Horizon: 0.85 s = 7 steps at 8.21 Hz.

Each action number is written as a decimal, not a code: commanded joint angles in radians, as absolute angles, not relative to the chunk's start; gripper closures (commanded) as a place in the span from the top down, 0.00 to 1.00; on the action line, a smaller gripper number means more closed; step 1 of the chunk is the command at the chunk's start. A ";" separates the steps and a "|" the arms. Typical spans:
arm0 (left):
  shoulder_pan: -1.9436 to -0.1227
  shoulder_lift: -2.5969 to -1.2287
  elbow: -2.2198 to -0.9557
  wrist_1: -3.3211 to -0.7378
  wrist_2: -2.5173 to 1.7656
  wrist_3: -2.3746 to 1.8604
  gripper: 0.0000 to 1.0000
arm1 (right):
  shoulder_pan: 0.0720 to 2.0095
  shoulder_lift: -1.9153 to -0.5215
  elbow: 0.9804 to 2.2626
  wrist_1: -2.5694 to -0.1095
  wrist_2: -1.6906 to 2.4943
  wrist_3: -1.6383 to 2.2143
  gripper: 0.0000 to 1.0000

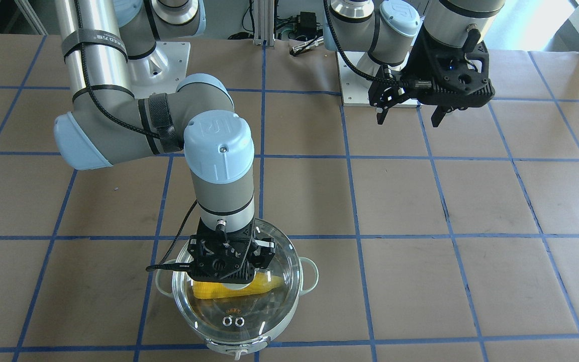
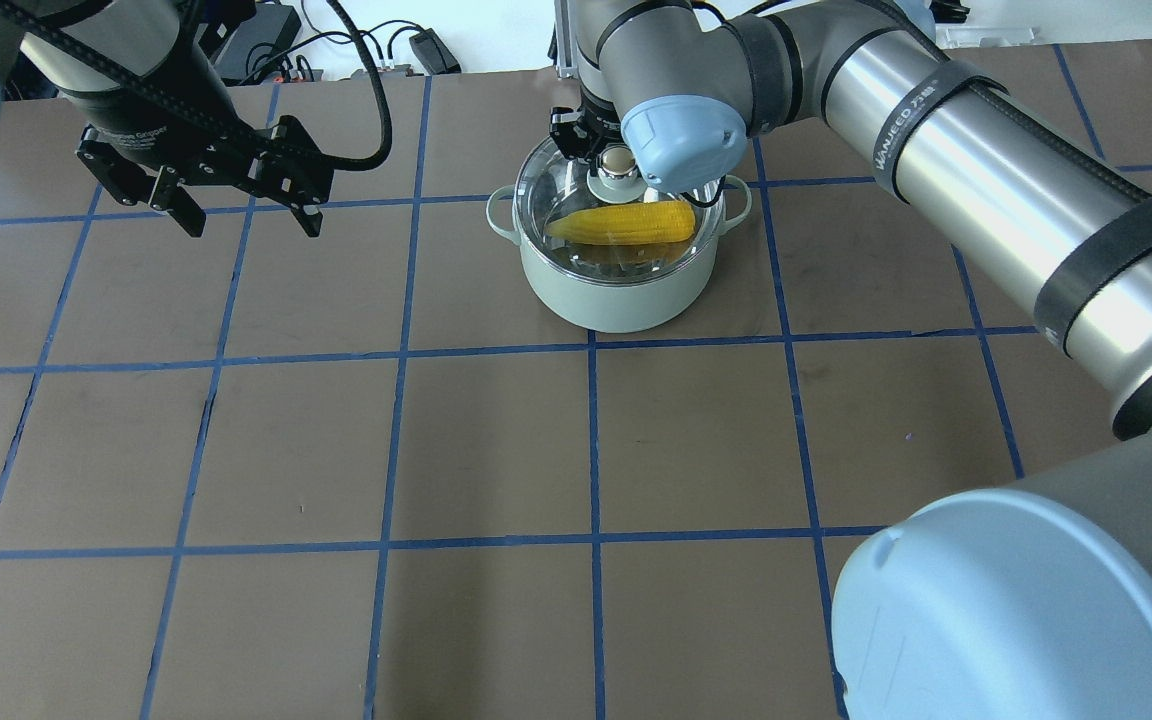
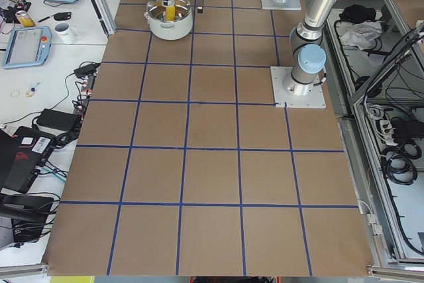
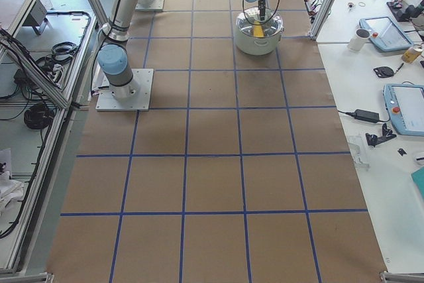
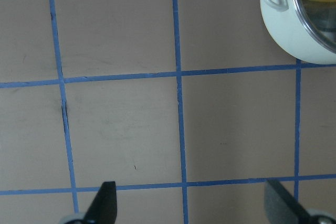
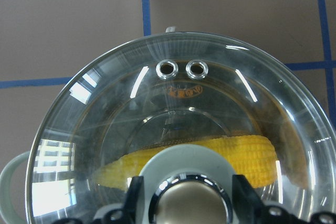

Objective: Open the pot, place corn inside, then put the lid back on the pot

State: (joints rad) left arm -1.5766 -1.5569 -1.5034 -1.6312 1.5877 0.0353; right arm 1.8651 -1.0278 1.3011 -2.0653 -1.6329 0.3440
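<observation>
The pale green pot stands on the table at the far side, but at the near side in the front view. The yellow corn lies inside it, seen through the glass. The clear glass lid sits on the pot's rim. My right gripper is directly over the lid. In the right wrist view its fingers stand on either side of the beige knob with small gaps, so it looks open. My left gripper hangs open and empty above the table, well to the pot's left.
The table is brown paper with a blue tape grid. The left wrist view shows the pot at its upper right corner. Cables and boxes lie beyond the table's far edge.
</observation>
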 commanded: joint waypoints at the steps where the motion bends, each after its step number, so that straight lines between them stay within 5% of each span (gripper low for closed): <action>1: -1.575 -1.557 -1.503 -1.631 1.588 0.035 1.00 | 1.865 -1.045 1.301 -2.069 -1.632 0.307 1.00; 7: -1.577 -1.555 -1.503 -1.632 1.588 0.032 1.00 | 1.685 -1.450 1.440 -1.821 -1.503 0.193 1.00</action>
State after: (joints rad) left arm -1.5769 -1.5565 -1.5033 -1.6322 1.5892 0.0350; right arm 1.7790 -1.2853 1.3879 -1.9821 -1.5593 0.2865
